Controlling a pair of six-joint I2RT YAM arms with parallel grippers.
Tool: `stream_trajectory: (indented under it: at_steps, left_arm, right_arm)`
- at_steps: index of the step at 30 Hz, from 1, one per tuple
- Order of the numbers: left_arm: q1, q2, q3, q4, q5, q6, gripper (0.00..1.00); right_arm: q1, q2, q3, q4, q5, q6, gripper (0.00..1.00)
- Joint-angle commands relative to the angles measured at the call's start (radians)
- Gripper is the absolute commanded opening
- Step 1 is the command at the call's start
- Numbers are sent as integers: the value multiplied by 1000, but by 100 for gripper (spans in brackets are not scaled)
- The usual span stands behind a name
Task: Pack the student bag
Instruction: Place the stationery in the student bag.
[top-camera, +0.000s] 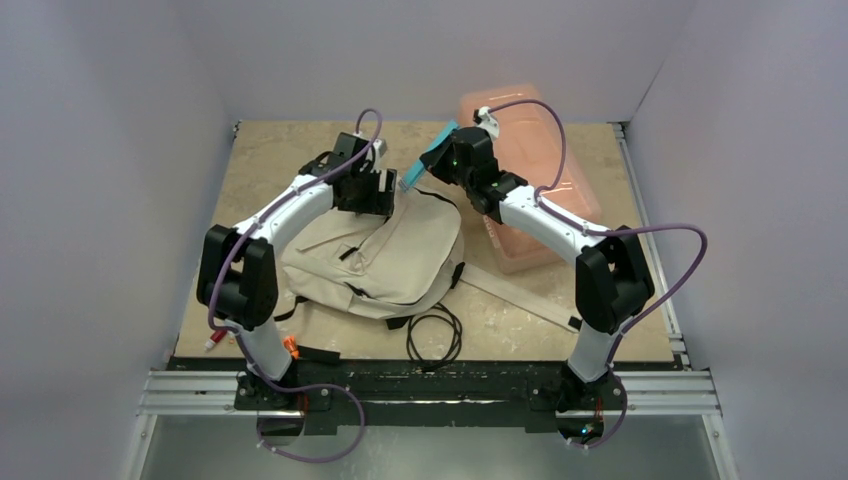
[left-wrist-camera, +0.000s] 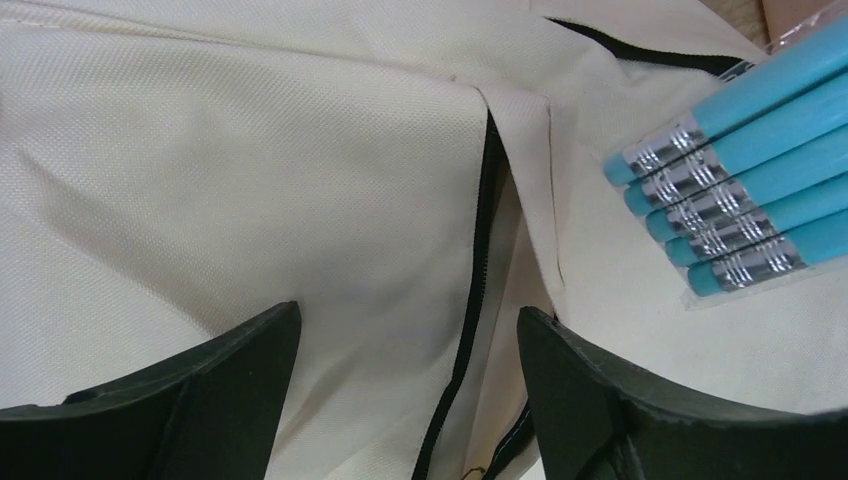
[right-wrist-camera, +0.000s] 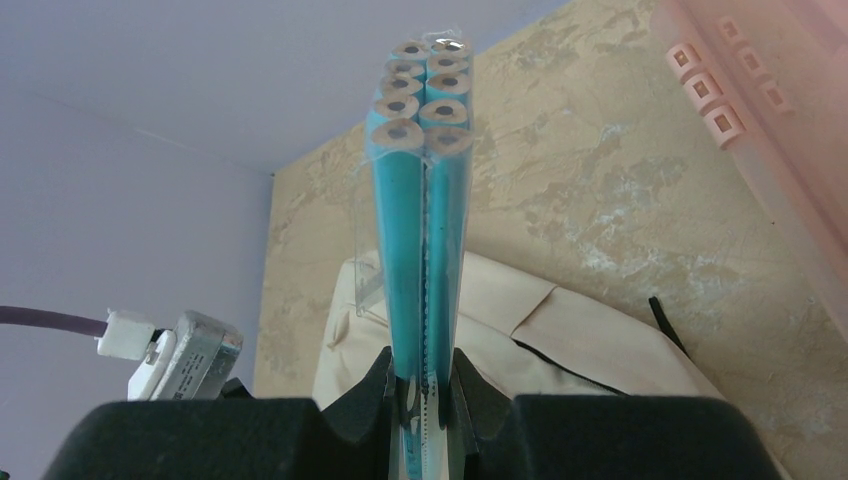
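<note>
Student bag (top-camera: 385, 260): lies flat on the table (top-camera: 600, 330), between the two arms.
Left gripper (left-wrist-camera: 408, 322): fingers apart, empty, just over the bag's black zipper.
Right gripper (right-wrist-camera: 425, 390): clamped on a pack of teal pencils (right-wrist-camera: 420, 200), at the bag's far edge.
Pink box (top-camera: 535, 180): right of the bag.

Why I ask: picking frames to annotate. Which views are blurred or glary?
Top external: even light, no glare, student bag fairly sharp. Left wrist: bag weave crisp, near fingers soft. Right wrist: pencil pack wrap glints, fingers dark and soft.
</note>
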Motion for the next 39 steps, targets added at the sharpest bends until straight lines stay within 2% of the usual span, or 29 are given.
stream_trajectory:
  at_steps: [1,6,8,13,16,18,24,30,34,39]
  left_arm:
    - [-11,-49,-31,53,12,9,82]
    - [-50,14,4,6,-100,14,86]
    - [-52,46,22,-22,-152,6,82]
    - [-52,59,39,-39,-195,14,51]
    - [-51,21,34,-31,-224,25,16]
    - [-51,-26,12,-8,-238,33,1]
    - [-47,-153,-30,49,-194,38,0]
    - [6,-220,-56,81,4,-19,0]
    - [55,-222,-58,90,142,-75,0]
    - [98,-209,-45,90,288,-141,0]
  right_arm:
    - [-2,-38,-2,55,4,-7,0]
    - [-3,-36,-9,61,-14,3,0]
    - [-2,-44,-19,65,-8,5,0]
    - [-3,-49,-29,66,-6,8,0]
    - [-2,-52,-29,66,-7,8,0]
    - [-2,-54,-27,70,-19,6,0]
    - [2,-34,-30,89,-101,62,0]
    - [43,-10,-44,101,-134,103,0]
    - [84,1,-82,124,-62,166,0]
    - [152,-5,-220,365,84,168,0]
